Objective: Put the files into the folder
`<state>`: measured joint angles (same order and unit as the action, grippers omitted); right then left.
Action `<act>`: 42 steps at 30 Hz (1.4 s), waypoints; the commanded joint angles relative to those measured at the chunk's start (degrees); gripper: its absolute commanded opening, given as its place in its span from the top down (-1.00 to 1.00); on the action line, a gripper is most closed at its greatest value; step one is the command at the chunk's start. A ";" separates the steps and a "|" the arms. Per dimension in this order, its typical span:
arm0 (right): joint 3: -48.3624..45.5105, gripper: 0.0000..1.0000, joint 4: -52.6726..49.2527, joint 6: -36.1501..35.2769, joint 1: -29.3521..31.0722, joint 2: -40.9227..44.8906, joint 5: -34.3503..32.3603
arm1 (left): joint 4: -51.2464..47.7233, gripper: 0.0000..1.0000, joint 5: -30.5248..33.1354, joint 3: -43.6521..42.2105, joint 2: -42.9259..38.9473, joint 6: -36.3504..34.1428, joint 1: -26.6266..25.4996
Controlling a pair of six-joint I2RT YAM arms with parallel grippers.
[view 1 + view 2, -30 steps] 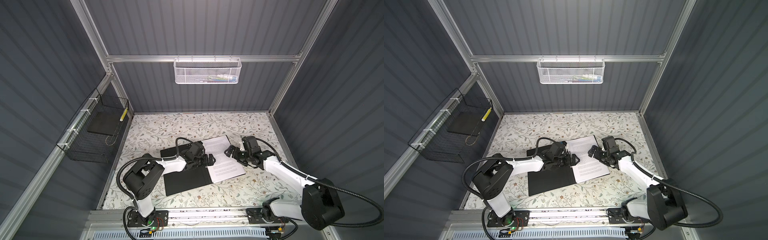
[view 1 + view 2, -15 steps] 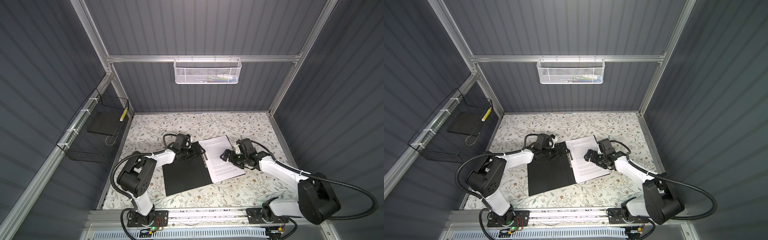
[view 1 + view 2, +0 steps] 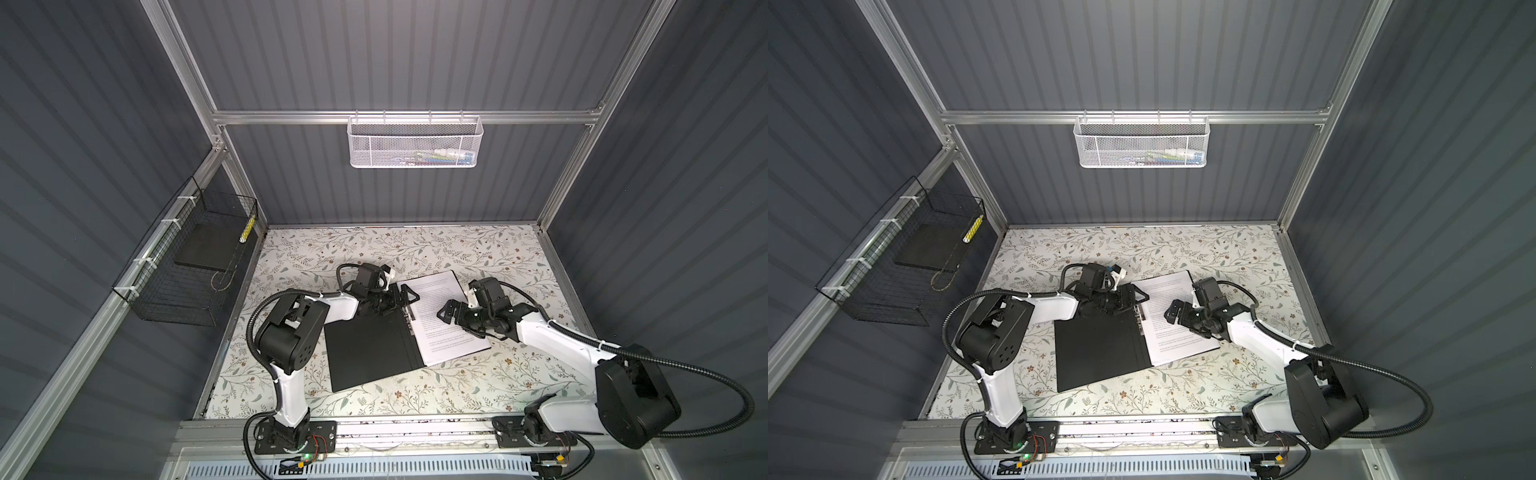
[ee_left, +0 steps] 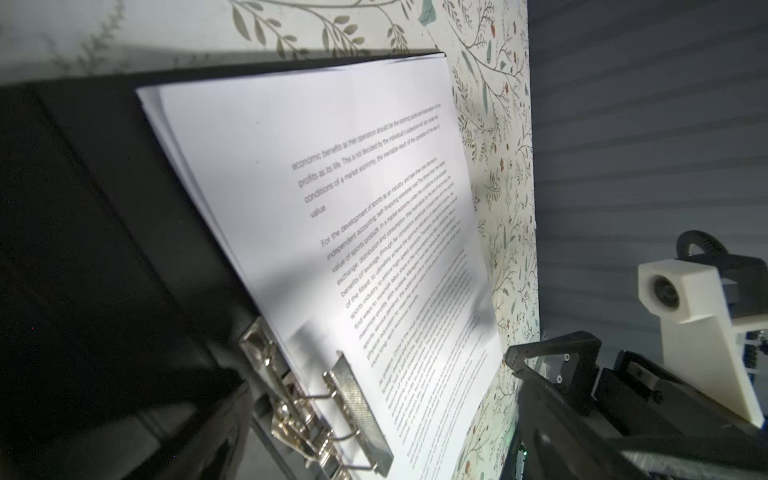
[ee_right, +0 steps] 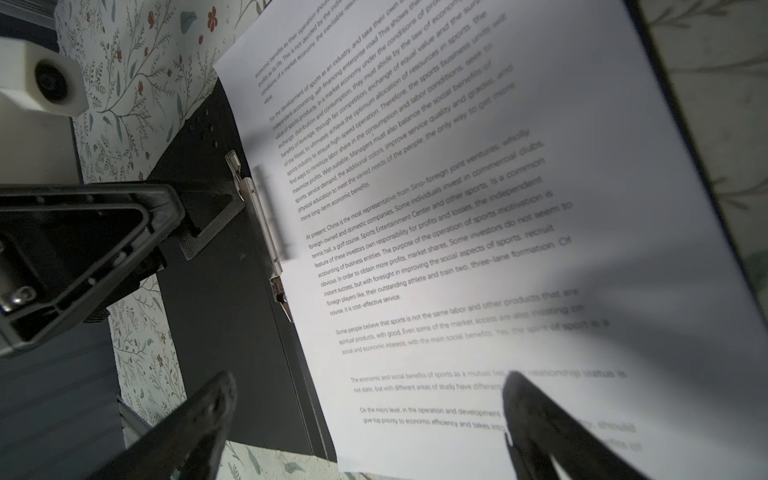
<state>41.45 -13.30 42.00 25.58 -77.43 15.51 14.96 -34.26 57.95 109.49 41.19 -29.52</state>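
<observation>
Shifted inward, right gripper [image 3: 451, 320] hovers wide open, empty, over white printed paper sheets [image 3: 434, 289] inside the open matte black folder [image 3: 365, 353] mid-bench [image 3: 478, 257]; left gripper [image 3: 406, 301], likewise, faces the metal clip [image 4: 358, 409] apparently pinning them.

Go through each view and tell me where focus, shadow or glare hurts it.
Left wrist view: the files read mid-page, the folder cover is dark and smeared, the metal clip glints. Right wrist view: the right hand is out of focus, shadow dims the page near it. Both top views: even light, print too small to read.
</observation>
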 commanded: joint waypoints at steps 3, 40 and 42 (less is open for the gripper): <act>0.13 -0.98 0.21 0.45 0.34 0.20 0.99 | 4.56 -1.00 -3.32 1.37 1.18 1.23 0.43; 1.52 -0.98 -0.27 7.62 0.83 1.62 -1.58 | 14.88 -1.00 -3.96 -8.64 -11.48 7.77 -7.22; 1.46 -0.98 -0.76 9.24 0.92 2.63 -1.53 | 13.49 -1.00 -4.23 -7.32 -12.35 6.94 -7.22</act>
<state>42.04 -12.53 48.90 26.30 -76.82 13.76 30.52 -39.00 49.34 99.18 49.58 -37.06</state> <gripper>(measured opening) 0.989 0.998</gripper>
